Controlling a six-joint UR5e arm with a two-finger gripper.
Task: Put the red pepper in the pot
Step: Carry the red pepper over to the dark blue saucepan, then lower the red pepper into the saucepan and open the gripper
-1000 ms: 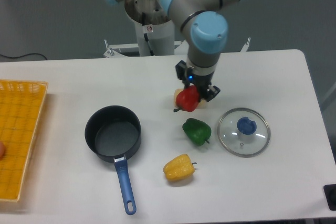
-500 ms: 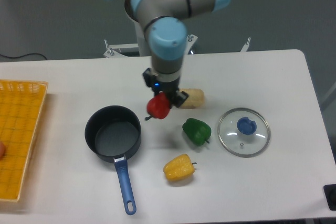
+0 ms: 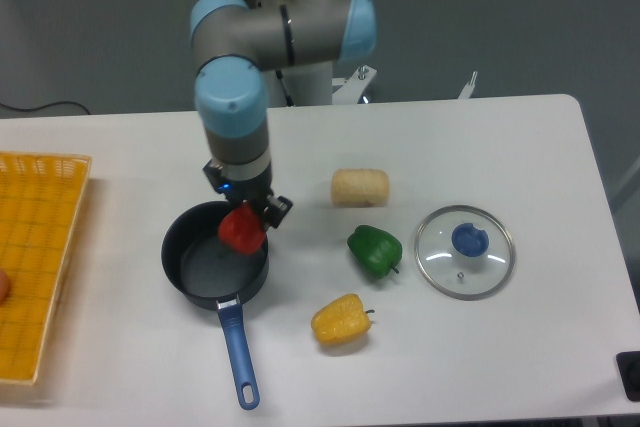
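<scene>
My gripper [image 3: 243, 219] is shut on the red pepper [image 3: 240, 232] and holds it above the right part of the pot [image 3: 190, 247]. The pot is a round dark saucepan on the white table, left of centre. Its long blue handle [image 3: 238, 354] points toward the front edge. The pepper hangs over the pot's inside, close to the right rim. I cannot tell whether it touches the pot.
A green pepper [image 3: 375, 250] and a yellow pepper [image 3: 341, 319] lie right of the pot. A pale cylindrical piece [image 3: 360, 187] lies behind them. A glass lid with a blue knob [image 3: 465, 250] is at the right. A yellow basket [image 3: 38, 262] sits at the left edge.
The arm has carried the red pepper leftward from beside the pale piece to above the pot, at about the same height. The other objects have not moved.
</scene>
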